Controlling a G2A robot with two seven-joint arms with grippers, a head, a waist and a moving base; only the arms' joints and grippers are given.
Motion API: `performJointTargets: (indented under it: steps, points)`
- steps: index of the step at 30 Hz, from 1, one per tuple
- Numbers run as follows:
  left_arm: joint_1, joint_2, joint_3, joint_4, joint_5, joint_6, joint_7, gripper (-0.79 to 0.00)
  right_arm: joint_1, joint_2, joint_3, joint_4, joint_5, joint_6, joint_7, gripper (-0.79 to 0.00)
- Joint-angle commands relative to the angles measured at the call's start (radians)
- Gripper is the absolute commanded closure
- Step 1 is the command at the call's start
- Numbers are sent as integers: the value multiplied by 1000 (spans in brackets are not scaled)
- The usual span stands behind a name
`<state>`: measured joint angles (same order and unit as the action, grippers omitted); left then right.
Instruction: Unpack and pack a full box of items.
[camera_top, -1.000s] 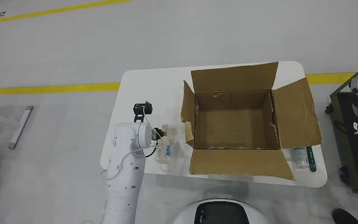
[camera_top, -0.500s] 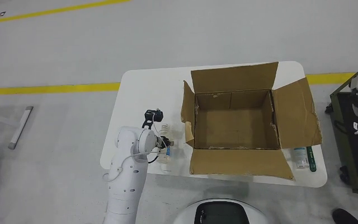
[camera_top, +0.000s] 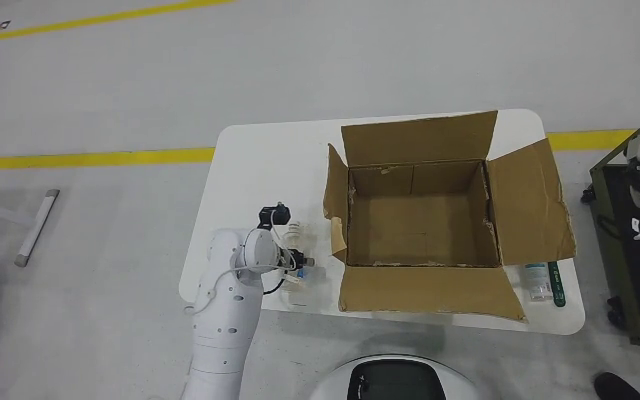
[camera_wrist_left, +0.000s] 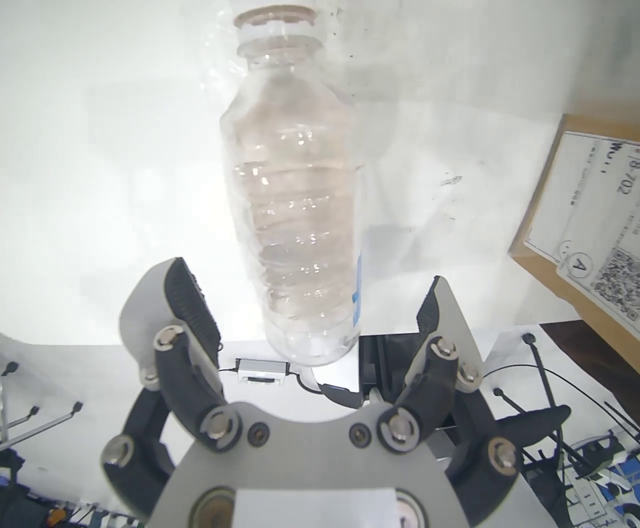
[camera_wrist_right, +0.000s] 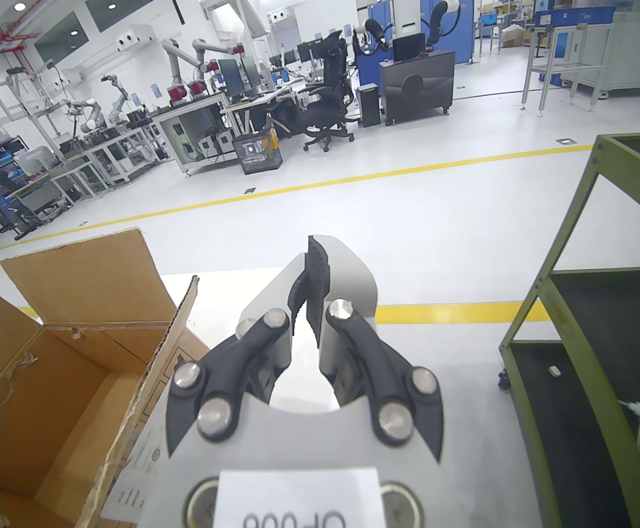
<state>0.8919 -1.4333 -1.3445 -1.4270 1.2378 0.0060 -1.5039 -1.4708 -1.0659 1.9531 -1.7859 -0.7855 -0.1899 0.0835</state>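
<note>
A clear plastic water bottle with a pale cap lies on the white table, left of the open cardboard box. My left gripper is open over the bottle's base end, one finger on each side, not touching it. From above, the bottle lies near the table's front edge, with the left gripper over it. The box is empty inside. My right gripper is shut on nothing, held up beside the box's right flap.
A second bottle and a green stick-like item lie at the table's front right corner. A green metal cart stands right of the table. A printed label covers the box side near the left gripper.
The left arm has swung from the table's left part toward the box and come down over the bottle. The box and the other items have not moved.
</note>
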Motion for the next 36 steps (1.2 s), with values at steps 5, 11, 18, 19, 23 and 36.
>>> performJointTargets:
  steps: [5, 11, 18, 19, 23, 36]
  points:
    - [3, 5, 7, 35, -1, -12, 45, -785, 0, 0, 0, 0, 0, 0, 0, 0]
    - [-10, 10, 8, 69, -8, -16, 69, -785, 0, 0, 0, 0, 0, 0, 0, 0]
    - [-25, 15, 10, 113, -14, -18, 98, -665, 0, 0, 0, 0, 0, 0, 0, 0]
    - [-26, 15, 10, 117, -16, -15, 101, -653, 0, 0, 0, 0, 0, 0, 0, 0]
    - [-31, 17, 15, 132, -25, -10, 106, -493, 0, 0, 0, 0, 0, 0, 0, 0]
    - [-36, 27, 13, 107, -32, 28, 105, 0, 0, 0, 0, 0, 0, 0, 0, 0]
